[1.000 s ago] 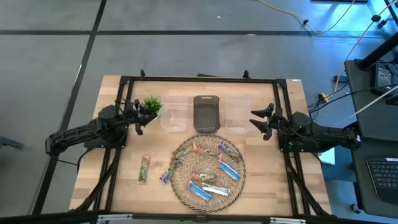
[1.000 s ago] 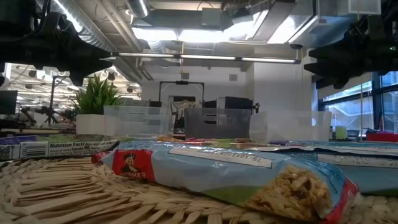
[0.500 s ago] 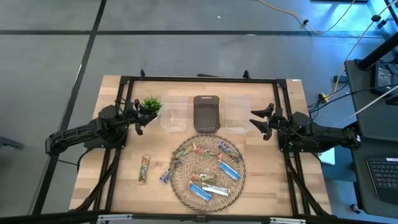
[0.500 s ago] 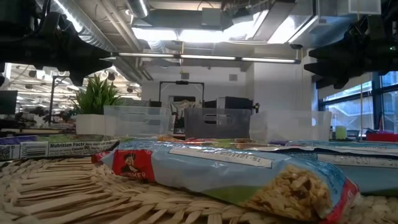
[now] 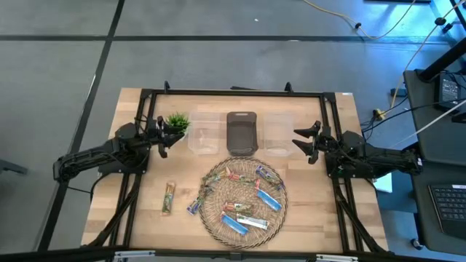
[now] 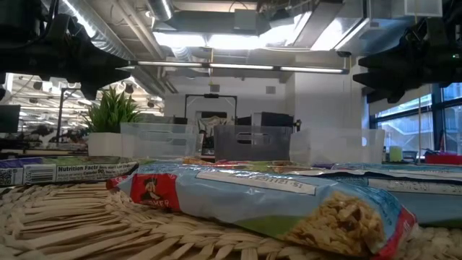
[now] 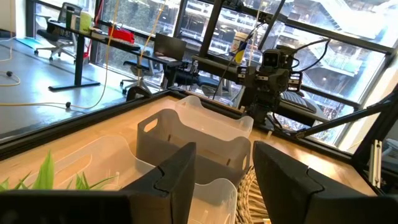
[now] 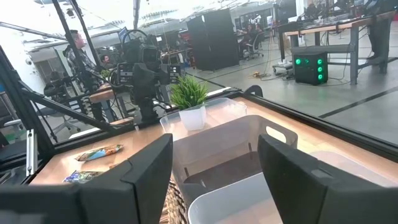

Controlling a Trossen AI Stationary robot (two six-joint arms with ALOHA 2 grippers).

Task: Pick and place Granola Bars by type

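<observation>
Your left gripper hovers beside the potted plant, fingers partly open and empty. One Granola Bar lies on the bare table; the rest sit in the woven tray, though their exact count is hard to judge. Behind stand three bins. Your right gripper waits wide, holding nothing.

A robotics lab in an open-plan office: a wooden table fenced by a black metal frame stands on a grey floor, cables trailing to a side desk with a keyboard. Beyond are desks, office chairs, large windows, exposed ceiling ducts and strip lights.
</observation>
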